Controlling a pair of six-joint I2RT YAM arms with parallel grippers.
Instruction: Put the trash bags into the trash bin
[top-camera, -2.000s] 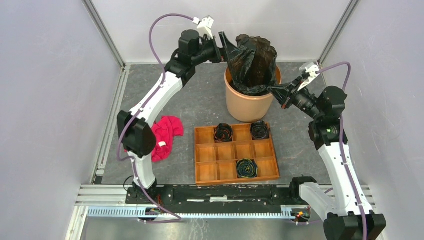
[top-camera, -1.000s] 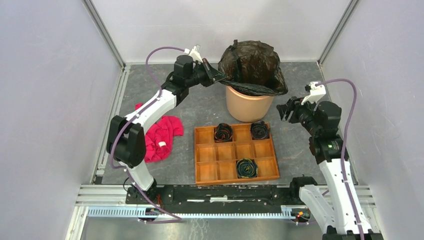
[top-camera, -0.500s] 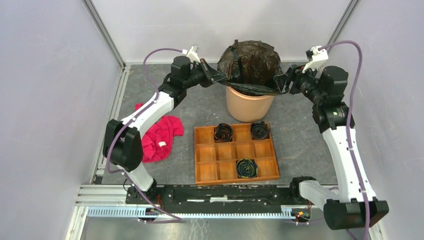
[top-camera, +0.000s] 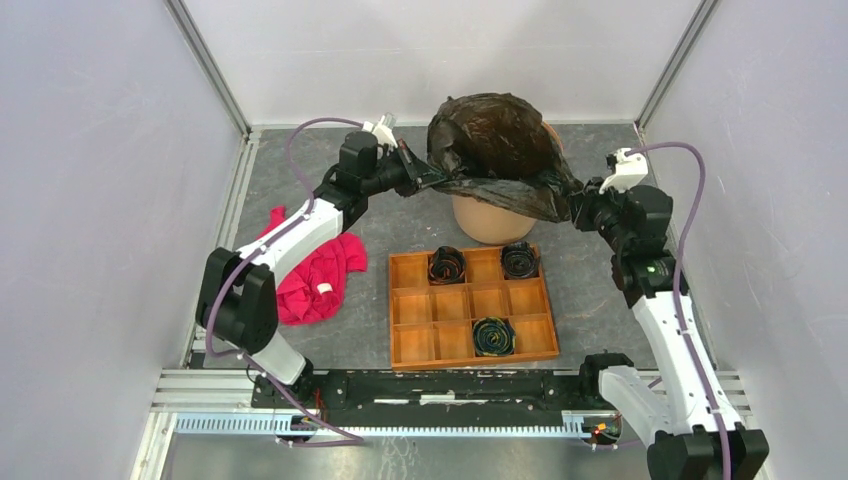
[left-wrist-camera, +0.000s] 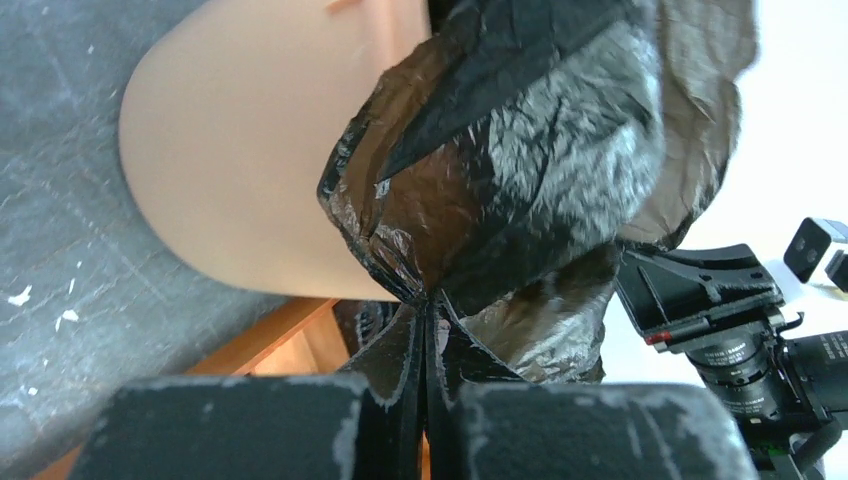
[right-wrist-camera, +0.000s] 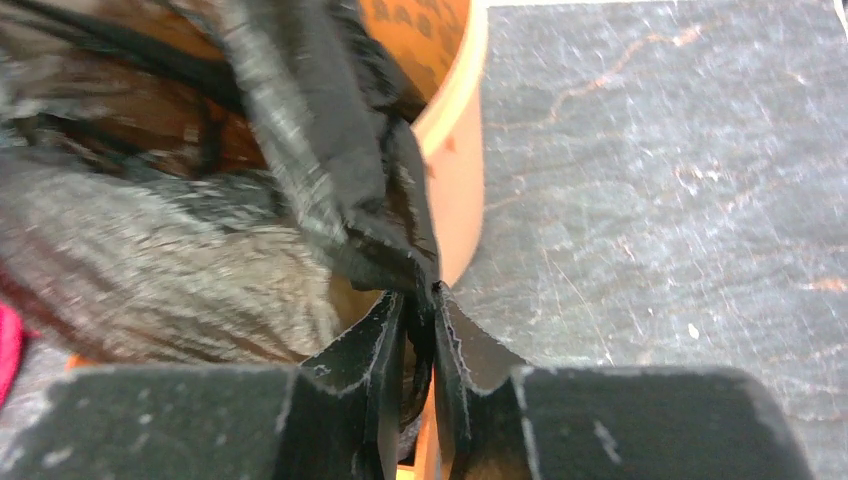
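The glossy black trash bag (top-camera: 497, 140) billows over the pale orange trash bin (top-camera: 487, 221) at the back of the table, hiding its rim and mouth in the top view. My left gripper (top-camera: 425, 180) is shut on the bag's left edge (left-wrist-camera: 420, 250), beside the bin's wall (left-wrist-camera: 240, 160). On the other side, my right gripper (top-camera: 575, 205) is shut on the bag's right edge (right-wrist-camera: 380, 250), just outside the bin's rim (right-wrist-camera: 462, 130). Between the two grippers the film is stretched wide across the bin's top.
A compartmented wooden tray (top-camera: 470, 305) holding three dark rolled items lies in front of the bin. A red cloth (top-camera: 320, 275) is crumpled on the grey table to the left, under my left arm. Enclosure walls stand on both sides and behind.
My right gripper came down and outward to the bag's right edge and closed on it. The left gripper moved slightly lower left, holding its edge. The bag spread wider.
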